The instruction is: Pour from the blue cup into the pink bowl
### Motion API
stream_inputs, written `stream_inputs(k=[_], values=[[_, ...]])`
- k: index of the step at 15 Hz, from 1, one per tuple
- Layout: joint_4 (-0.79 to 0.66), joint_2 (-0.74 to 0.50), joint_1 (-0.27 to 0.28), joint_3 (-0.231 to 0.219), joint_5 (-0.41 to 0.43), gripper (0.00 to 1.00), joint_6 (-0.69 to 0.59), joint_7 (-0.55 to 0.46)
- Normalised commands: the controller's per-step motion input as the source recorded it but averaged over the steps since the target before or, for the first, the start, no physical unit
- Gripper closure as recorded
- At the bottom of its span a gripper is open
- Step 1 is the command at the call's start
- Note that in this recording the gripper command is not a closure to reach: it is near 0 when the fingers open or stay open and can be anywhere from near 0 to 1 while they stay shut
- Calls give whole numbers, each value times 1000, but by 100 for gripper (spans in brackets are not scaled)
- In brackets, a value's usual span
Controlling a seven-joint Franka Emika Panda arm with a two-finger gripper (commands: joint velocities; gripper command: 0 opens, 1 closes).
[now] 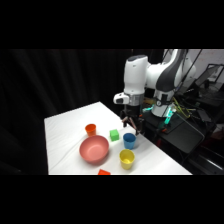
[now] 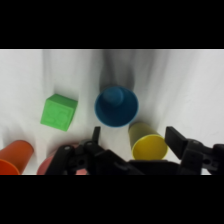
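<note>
While side view shows the pink bowl [image 1: 94, 150], wrist view shows the tool [image 2: 134, 136] spread wide above the blue cup [image 2: 116, 106].

1. Arm [image 1: 150, 75]: glossy white rounded shells, with dark grey bands at the joints.
2. Just above the gripper, a white block juts out sideways from the wrist.
3. Gripper [image 1: 131, 122]: small, black, much darker than the shells above it.
4. Wrist view: matte black linkage [image 2: 100, 160] of angular bars, with two black fingers [image 2: 176, 136], blunt-tipped.
5. A pale reddish patch shows low in the linkage; what it is cannot be told.
</note>
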Motion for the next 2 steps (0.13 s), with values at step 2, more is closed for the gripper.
stream_inputs(k=[2], values=[[11, -563, -23, -96, 47, 0, -485, -183]])
